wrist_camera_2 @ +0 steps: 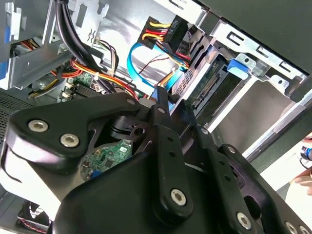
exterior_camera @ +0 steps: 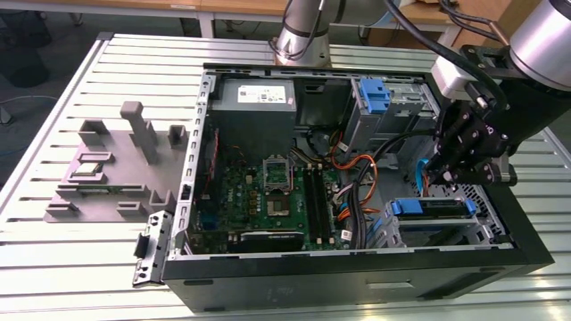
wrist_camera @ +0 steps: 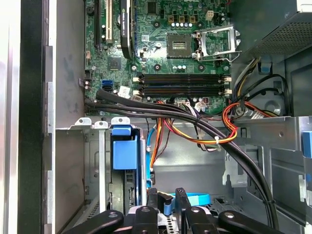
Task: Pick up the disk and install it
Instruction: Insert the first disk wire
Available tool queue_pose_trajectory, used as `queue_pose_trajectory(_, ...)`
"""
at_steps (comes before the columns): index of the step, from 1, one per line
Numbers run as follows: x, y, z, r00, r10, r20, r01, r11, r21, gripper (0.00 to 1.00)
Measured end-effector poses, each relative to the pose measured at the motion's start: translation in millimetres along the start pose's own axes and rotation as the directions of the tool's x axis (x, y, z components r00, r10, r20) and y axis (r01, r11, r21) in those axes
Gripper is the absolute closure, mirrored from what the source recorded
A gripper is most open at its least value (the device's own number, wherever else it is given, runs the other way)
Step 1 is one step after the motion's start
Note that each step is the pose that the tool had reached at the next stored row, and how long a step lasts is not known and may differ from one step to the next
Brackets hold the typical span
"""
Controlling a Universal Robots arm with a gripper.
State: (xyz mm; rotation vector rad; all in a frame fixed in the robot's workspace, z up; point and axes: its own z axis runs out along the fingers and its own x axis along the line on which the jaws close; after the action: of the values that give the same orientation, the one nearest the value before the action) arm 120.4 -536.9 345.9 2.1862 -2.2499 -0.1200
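Position: the disk point(exterior_camera: 429, 208) sits in the lower bay point(exterior_camera: 486, 231) at the corner of the case point(exterior_camera: 357, 281) on the exterior view's right, near the camera. The gripper point(exterior_camera: 455, 179) hangs inside the case just above the disk, slightly toward the exterior view's right, and a sliver of space shows between them. In the first wrist view the disk point(wrist_camera: 124, 146) stands on edge in its slot with the gripper point(wrist_camera: 167, 197) just beside it. Gripper state: cannot tell whether it is spread or closed. A blue cable point(wrist_camera: 195, 199) runs past its tip, and I cannot tell whether that cable is clamped. Disk appearance: a blue plastic carrier spans the exposed end, with a darker recess at its middle in the exterior view and grey metal under the blue. In the second wrist view the disk point(wrist_camera_2: 210, 90) shows a black connector strip along one edge with a blue tab just beyond it, and the gripper point(wrist_camera_2: 161, 100) is near that edge. The bay walls hide the disk's face. Nearby: the blue cable point(wrist_camera_2: 139, 61) loops over orange, red and yellow wires point(wrist_camera_2: 117, 80). The board point(exterior_camera: 267, 194) lies flat in the case. A bare blue bracket point(exterior_camera: 375, 93) sits in the far bay, well apart from the disk. A grey fixture point(exterior_camera: 116, 167) rests on the table point(exterior_camera: 71, 267) outside the case.
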Motion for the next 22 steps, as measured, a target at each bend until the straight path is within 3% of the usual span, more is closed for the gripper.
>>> queue_pose_trajectory(4,0.0,0.0,0.1,1.0,0.0,0.0001,0.0,1.0,0.0,0.73)
queue_pose_trajectory(7,0.0,0.0,0.2,1.0,0.0,0.0,0.0,1.0,0.0,0.84)
queue_pose_trajectory(17,0.4,0.0,0.5,1.0,0.0,0.0003,0.0,1.0,0.0,0.84)
queue_pose_trajectory(22,6.0,-0.1,0.1,1.0,0.0,0.0001,0.0,1.0,0.0,0.84)
